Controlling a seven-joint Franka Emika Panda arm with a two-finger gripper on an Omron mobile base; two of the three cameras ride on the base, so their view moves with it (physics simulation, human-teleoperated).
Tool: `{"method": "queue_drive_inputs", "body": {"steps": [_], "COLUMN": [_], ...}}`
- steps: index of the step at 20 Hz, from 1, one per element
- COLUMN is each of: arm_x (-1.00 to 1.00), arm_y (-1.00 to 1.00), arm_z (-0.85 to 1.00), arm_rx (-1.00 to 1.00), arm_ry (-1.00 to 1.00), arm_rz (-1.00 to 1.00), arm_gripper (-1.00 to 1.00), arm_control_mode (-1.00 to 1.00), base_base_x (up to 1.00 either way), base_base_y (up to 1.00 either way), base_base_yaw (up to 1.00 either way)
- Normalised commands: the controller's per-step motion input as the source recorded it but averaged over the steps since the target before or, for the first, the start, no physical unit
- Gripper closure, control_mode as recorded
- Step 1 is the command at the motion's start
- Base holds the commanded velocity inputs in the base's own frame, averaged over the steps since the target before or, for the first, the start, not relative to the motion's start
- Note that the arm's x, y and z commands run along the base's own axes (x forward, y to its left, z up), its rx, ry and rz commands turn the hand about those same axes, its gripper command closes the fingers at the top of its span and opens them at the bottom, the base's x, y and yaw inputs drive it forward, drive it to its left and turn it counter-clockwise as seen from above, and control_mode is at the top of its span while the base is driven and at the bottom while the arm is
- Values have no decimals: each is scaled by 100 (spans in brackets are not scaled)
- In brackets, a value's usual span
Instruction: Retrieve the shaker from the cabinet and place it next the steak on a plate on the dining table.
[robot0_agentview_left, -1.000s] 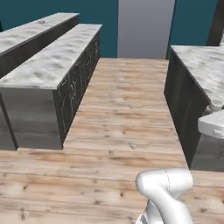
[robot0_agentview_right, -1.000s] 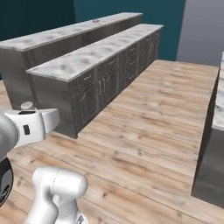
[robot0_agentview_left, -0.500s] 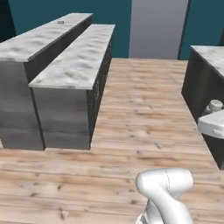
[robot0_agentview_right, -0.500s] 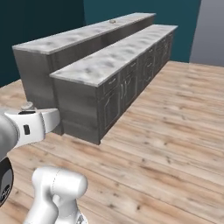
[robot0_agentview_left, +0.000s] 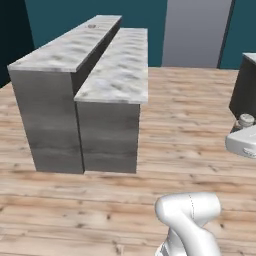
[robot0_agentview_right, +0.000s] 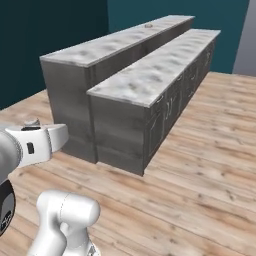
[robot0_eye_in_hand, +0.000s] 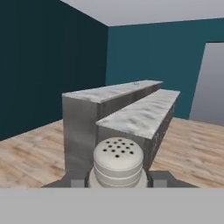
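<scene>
The shaker (robot0_eye_in_hand: 118, 159), a pale cylinder with a holed rounded cap, sits upright between my gripper's (robot0_eye_in_hand: 118, 182) two fingers, which are shut on it. Its cap (robot0_agentview_left: 245, 120) also pokes up over my white hand at the right edge of the left base view, and at the left edge of the right base view as the shaker cap (robot0_agentview_right: 32, 121). The dining table (robot0_agentview_left: 67, 48) is the taller marble-topped counter ahead. A small flat plate (robot0_agentview_right: 148, 24) lies at its far end; the steak is too small to make out. The cabinet is out of view.
A lower marble-topped counter (robot0_agentview_left: 120, 75) with drawer fronts (robot0_agentview_right: 172, 102) stands against the dining table's right side. Wooden floor (robot0_agentview_left: 185, 130) stretches open to the right. Another dark unit (robot0_agentview_left: 245, 87) stands at the far right, with a grey doorway (robot0_agentview_left: 197, 30) behind.
The whole picture has shifted as the base drove and turned: the two counters now stand nearer and more end-on. The shaker stays held in the gripper.
</scene>
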Motion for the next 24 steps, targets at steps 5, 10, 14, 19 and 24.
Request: {"method": "queue_drive_inputs", "body": {"steps": [5, 10, 14, 19, 24], "arm_x": [0, 0, 0, 0, 0], "arm_y": [0, 0, 0, 0, 0], "arm_z": [0, 0, 0, 0, 0], "arm_rx": [0, 0, 0, 0, 0], "arm_ry": [0, 0, 0, 0, 0], "arm_rz": [0, 0, 0, 0, 0], "arm_gripper": [100, 100, 100, 100, 100], "arm_control_mode": [100, 100, 100, 100, 100], "base_base_x": [27, 33, 39, 45, 63], "base_base_y": [100, 100, 100, 100, 100], "base_base_yaw": [0, 0, 0, 0, -15]}}
